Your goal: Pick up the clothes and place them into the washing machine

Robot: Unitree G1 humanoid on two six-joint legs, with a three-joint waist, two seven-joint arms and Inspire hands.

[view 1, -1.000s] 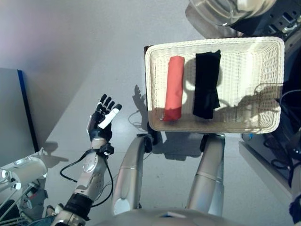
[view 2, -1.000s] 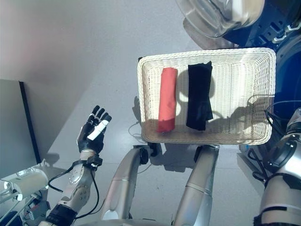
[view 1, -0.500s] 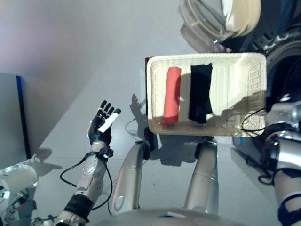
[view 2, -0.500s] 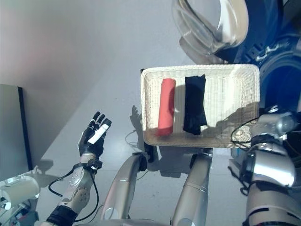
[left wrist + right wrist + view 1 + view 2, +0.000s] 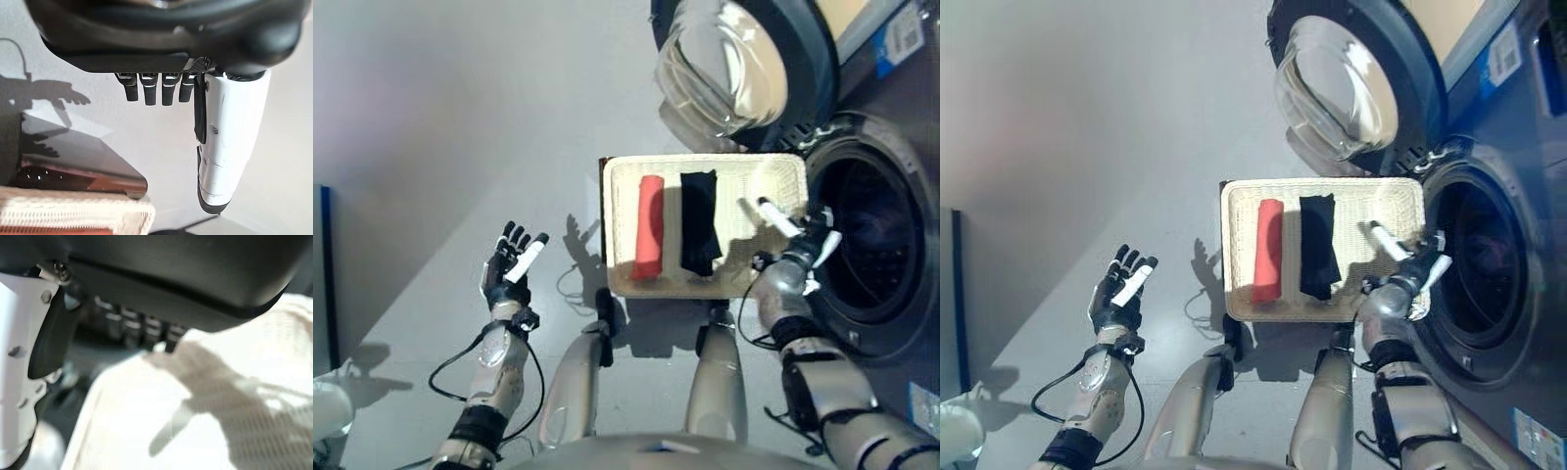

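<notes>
A white wicker basket [image 5: 777,174] stands before me on a dark stand. In its left half lie a rolled red cloth [image 5: 648,241] and, beside it, a folded black cloth [image 5: 699,234]. To the right is the washing machine's dark drum opening [image 5: 864,245], with its glass door [image 5: 724,65] swung open behind the basket. My right hand [image 5: 800,247] hovers open over the basket's right end, holding nothing. My left hand [image 5: 509,270] is raised open over the floor, well left of the basket.
The dark stand [image 5: 78,166] under the basket shows a corner in the left wrist view. Grey floor [image 5: 460,127] spreads to the left and behind. A dark blue panel edge [image 5: 325,264] stands at the far left.
The camera has tilted up and pulled back, bringing the machine's drum and door into view. My right arm has moved in from the right edge until its hand is over the basket's right end.
</notes>
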